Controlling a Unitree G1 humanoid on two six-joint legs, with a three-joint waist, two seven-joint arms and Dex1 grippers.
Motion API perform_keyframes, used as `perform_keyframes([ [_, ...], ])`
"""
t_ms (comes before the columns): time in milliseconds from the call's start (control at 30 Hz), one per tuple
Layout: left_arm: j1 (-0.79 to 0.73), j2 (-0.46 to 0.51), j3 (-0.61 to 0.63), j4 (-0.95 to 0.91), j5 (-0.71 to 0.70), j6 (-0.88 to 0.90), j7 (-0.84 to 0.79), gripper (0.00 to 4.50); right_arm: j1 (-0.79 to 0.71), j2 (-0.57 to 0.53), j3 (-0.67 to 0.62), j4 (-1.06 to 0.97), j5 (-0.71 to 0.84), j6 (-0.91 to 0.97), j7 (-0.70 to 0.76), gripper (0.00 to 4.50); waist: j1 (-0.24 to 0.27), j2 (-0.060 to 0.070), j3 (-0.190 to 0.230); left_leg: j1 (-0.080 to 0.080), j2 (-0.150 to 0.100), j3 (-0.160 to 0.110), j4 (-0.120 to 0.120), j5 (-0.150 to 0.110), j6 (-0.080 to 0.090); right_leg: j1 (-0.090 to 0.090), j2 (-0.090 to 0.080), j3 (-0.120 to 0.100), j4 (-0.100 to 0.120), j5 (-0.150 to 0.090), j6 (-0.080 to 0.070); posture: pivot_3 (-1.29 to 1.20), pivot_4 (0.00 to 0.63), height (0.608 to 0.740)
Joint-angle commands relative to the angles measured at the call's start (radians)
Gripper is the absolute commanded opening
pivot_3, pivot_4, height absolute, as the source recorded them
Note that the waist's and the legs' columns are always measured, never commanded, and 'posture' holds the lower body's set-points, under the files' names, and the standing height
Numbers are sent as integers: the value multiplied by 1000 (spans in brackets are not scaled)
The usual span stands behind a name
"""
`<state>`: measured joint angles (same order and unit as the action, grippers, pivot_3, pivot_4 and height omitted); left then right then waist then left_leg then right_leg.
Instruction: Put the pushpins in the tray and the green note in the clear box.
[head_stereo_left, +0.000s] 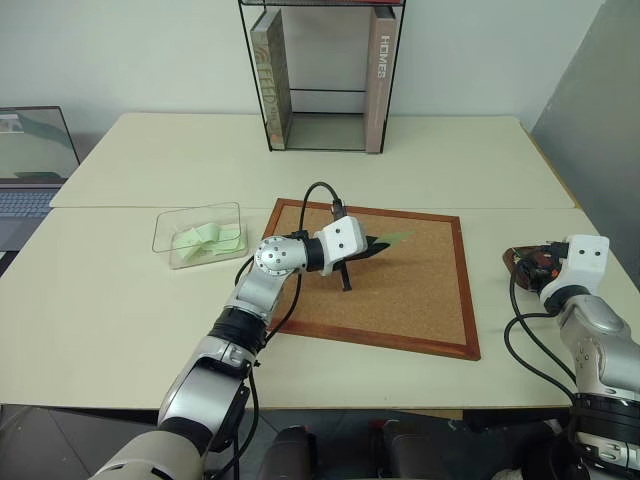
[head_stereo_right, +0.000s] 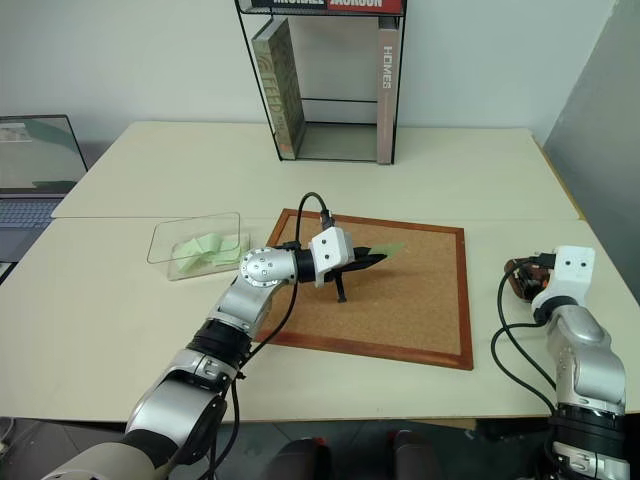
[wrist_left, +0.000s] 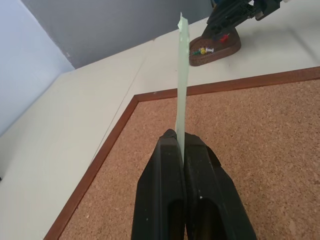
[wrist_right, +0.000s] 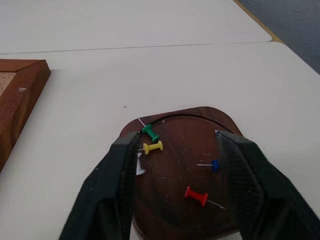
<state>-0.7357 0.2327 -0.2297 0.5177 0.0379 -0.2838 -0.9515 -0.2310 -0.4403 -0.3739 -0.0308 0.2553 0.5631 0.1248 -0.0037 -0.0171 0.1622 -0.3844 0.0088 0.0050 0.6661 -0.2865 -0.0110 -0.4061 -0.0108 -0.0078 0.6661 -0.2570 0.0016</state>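
My left gripper (wrist_left: 178, 137) is shut on the green note (wrist_left: 183, 80), a pale mint slip held edge-up a little above the corkboard (head_stereo_left: 400, 300). At the table's right side my right gripper (wrist_right: 177, 136) stands open just over the tray (wrist_right: 195, 125), a small dark brown dish. In the tray lie several pushpins: a green one (wrist_right: 149, 132), a yellow one (wrist_right: 152, 147), a blue one (wrist_right: 214, 165) and a red one (wrist_right: 196, 195). Nothing is between the right fingers. Left of the corkboard sits the clear box (head_stereo_left: 165, 232), with folded green slips inside.
A tall black wire book stand (head_stereo_left: 325, 75) with books stands at the back of the table. A laptop (head_stereo_left: 30, 170) sits off the far left. The table's right edge runs close to the tray.
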Motion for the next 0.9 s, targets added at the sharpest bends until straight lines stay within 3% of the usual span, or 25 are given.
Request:
perform_keyframes([
  [33, -1, 3, 4, -47, -22, 9, 7, 0, -17, 9, -40, -36, 11, -70, -8, 3630, 0, 0, 0, 0, 0, 0, 0, 0, 0, 0, 0, 0, 0, 0, 0, 0, 150, 740],
  [133, -1, 0, 11, -56, -29, 19, 14, 0, -14, 18, -40, -64, 9, -131, -1, 4384, 0, 0, 0, 0, 0, 0, 0, 0, 0, 0, 0, 0, 0, 0, 0, 0, 150, 740],
  [300, 3, 26, 71, -135, -81, 131, 51, 0, 25, 19, 34, -173, 32, -237, 125, 4451, -2, 0, 0, 0, 0, 0, 0, 0, 0, 0, 0, 0, 0, 0, 0, 0, 150, 740],
  [433, 35, 113, 146, -267, -117, 286, 90, 0, 68, -9, 178, -302, 62, -262, 303, 4451, -15, 0, 0, 1, 2, -1, 0, 0, 0, 0, 1, 0, 0, 0, 0, 0, 150, 740],
  [600, 92, 295, 263, -358, -175, 525, 87, 0, -12, -12, 346, -397, 138, -126, 417, 4451, -29, 0, 1, 2, 4, -2, 0, 0, 0, 0, 1, -1, 1, -1, 1, 0, 150, 740],
  [733, 80, 421, 346, -247, -196, 622, 95, 0, -172, 32, 437, -384, 202, 80, 405, 4451, -26, -2, 2, 2, 4, -2, 1, 1, -2, -1, -1, -1, 5, -1, 1, 0, 150, 740],
  [900, 13, 476, 368, -60, -185, 630, 121, 0, -337, 123, 508, -338, 226, 218, 367, 4451, -17, -3, 3, 2, 3, -4, 6, 1, -3, -2, -2, -3, 11, -2, 0, 0, 150, 740],
])
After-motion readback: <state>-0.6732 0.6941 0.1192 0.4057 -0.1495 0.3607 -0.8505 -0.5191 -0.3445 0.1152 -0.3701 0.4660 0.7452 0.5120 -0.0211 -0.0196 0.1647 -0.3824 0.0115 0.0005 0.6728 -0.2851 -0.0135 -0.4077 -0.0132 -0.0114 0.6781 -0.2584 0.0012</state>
